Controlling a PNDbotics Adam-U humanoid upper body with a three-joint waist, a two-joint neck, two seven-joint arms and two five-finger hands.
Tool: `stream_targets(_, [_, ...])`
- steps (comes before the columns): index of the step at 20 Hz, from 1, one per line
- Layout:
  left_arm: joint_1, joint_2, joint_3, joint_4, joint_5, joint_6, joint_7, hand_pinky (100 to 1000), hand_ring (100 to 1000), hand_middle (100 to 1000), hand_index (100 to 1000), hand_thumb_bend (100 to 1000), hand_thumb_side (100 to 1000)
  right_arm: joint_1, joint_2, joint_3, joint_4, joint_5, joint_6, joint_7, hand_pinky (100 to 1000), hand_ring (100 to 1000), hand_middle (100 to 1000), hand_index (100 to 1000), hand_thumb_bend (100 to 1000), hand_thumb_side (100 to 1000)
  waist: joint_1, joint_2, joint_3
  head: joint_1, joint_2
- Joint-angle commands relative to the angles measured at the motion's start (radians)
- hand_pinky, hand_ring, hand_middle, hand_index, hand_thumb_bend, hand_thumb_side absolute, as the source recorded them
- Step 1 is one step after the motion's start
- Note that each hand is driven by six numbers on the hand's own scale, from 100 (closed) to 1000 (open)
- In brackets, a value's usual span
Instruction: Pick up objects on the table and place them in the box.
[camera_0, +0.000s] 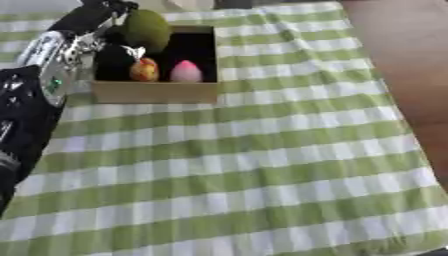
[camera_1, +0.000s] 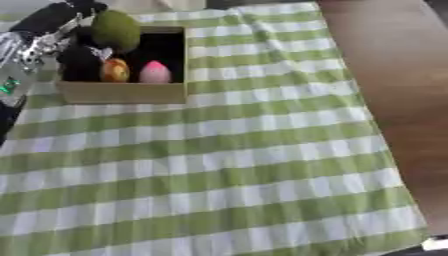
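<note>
My left hand (camera_0: 118, 47) is over the cardboard box (camera_0: 156, 91), at its left half. The fingers are open beside a green oval fruit (camera_0: 146, 29), which sits in the box's far left corner, partly over the rim. Just below the fingers, inside the box, lie an orange-red mottled fruit (camera_0: 144, 70) and, a little to its right, a pink pointed one (camera_0: 185, 72). The box stands on a green-and-white checked cloth (camera_0: 245, 170). The right hand appears in neither view. Bare wooden table (camera_1: 389, 75) lies beyond the cloth's right edge.
</note>
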Motion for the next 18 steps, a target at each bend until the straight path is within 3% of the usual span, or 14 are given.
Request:
stream_targets(1, [-0.018,0.026,0.006,-0.037,0.014,0.008,-0.002,888,907,854,976,196,552,-0.006,-0.02,-0.01,-0.007,-0.006,0.003,-0.001,1000,953,615,947,100,528,-0.01,-0.022,0.002,0.0,0.004])
stream_targets(4, [-0.015,0.039,-0.003,-0.076,0.057,-0.003,-0.026,885,905,852,976,154,565,0.0,-0.021,-0.011,-0.007,-0.005,0.006,-0.002,1000,954,615,947,100,528,-0.007,-0.027,0.005,-0.004,0.009])
stream_targets(6, [-0.014,0.05,-0.014,-0.105,0.084,-0.004,-0.054,893,914,864,987,214,590,0.002,-0.021,-0.012,-0.006,-0.005,0.009,-0.002,1000,954,615,947,100,528,-0.004,-0.031,0.008,-0.005,0.012])
stream_targets(7, [-0.014,0.053,-0.019,-0.117,0.093,-0.003,-0.067,897,919,866,993,288,650,0.003,-0.02,-0.012,-0.006,-0.005,0.01,-0.002,1000,954,615,947,100,528,-0.004,-0.032,0.008,-0.005,0.012])
stream_targets(12, [-0.009,0.063,-0.028,-0.171,0.138,-0.001,-0.109,894,920,863,990,316,728,0.006,-0.018,-0.012,-0.006,-0.004,0.015,0.001,1000,954,615,948,100,528,-0.002,-0.036,0.009,-0.006,0.014])
stream_targets(14, [-0.008,0.069,-0.029,-0.194,0.162,0.002,-0.121,894,920,861,987,301,722,0.007,-0.019,-0.013,-0.005,-0.003,0.016,0.002,1000,954,615,948,100,528,-0.002,-0.037,0.01,-0.007,0.015])
stream_targets(15, [-0.007,0.072,-0.032,-0.205,0.172,0.003,-0.13,911,950,883,1000,381,688,0.008,-0.019,-0.013,-0.005,-0.003,0.016,0.002,1000,954,615,948,100,528,-0.001,-0.038,0.011,-0.008,0.016])
stream_targets(16, [-0.006,0.074,-0.038,-0.213,0.176,0.0,-0.148,918,963,882,997,389,639,0.008,-0.019,-0.013,-0.004,-0.003,0.017,0.002,1000,954,615,948,100,527,-0.001,-0.038,0.011,-0.008,0.017])
stream_targets(17, [-0.006,0.074,-0.04,-0.217,0.177,-0.003,-0.167,913,958,862,987,372,595,0.007,-0.018,-0.013,-0.004,-0.004,0.018,0.002,1000,955,615,948,100,527,-0.001,-0.039,0.012,-0.007,0.017])
stream_targets(18, [-0.006,0.073,-0.038,-0.221,0.185,-0.004,-0.181,892,933,827,976,284,587,0.006,-0.016,-0.011,-0.004,-0.005,0.019,0.003,1000,955,615,948,100,527,-0.001,-0.039,0.012,-0.007,0.017])
